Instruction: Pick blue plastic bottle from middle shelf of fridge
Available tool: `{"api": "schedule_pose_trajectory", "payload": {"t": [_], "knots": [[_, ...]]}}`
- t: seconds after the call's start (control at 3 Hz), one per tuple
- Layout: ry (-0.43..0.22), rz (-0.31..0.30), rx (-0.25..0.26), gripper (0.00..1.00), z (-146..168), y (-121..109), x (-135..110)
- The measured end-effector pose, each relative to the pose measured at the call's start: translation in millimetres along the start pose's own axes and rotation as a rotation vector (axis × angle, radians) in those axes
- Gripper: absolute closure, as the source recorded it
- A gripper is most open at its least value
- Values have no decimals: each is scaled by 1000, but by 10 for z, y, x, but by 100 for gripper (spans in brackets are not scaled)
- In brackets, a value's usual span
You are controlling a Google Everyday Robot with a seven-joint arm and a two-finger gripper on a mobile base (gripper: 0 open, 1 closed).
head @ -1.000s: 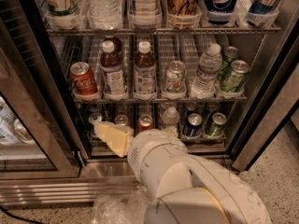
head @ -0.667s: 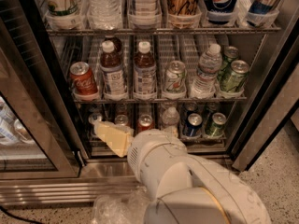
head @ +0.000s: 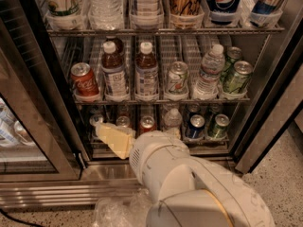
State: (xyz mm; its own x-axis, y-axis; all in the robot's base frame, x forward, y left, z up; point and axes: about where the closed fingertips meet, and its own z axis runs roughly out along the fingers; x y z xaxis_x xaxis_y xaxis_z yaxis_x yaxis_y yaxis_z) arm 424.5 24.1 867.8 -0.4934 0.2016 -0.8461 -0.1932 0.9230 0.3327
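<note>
Approach step: claw [head: 103, 130] hovering low before fridge [head: 279, 93] bottom shelf, holding nothing, opening: cannot tell; bottle [head: 115, 74] standing above claw on middle shelf, untouched. Next move calling for rising, reaching forward

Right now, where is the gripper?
Lower left of centre, the gripper is at the bottom shelf of the fridge, below the left brown bottle and Coke can.

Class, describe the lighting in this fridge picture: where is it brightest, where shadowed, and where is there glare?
Camera view: in the fridge, the middle shelf is lit best; the bottom shelf sits in shadow, where the pincer hangs at its left front; the glass door at left carries pale glare; the white arm in front catches light.
</note>
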Motion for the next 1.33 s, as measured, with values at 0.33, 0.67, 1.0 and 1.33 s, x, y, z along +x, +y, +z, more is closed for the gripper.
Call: {"api": "schedule_pose_trajectory", "payload": {"t": [0.33,0.67,1.0,1.33], "knots": [[0,0,0,0,0,0,0],[1,-15,-7,0,52,-71,-2],[7,-1,-47,0,130,-165,-65],[8,17,-116,0,286,-205,-198]]}}
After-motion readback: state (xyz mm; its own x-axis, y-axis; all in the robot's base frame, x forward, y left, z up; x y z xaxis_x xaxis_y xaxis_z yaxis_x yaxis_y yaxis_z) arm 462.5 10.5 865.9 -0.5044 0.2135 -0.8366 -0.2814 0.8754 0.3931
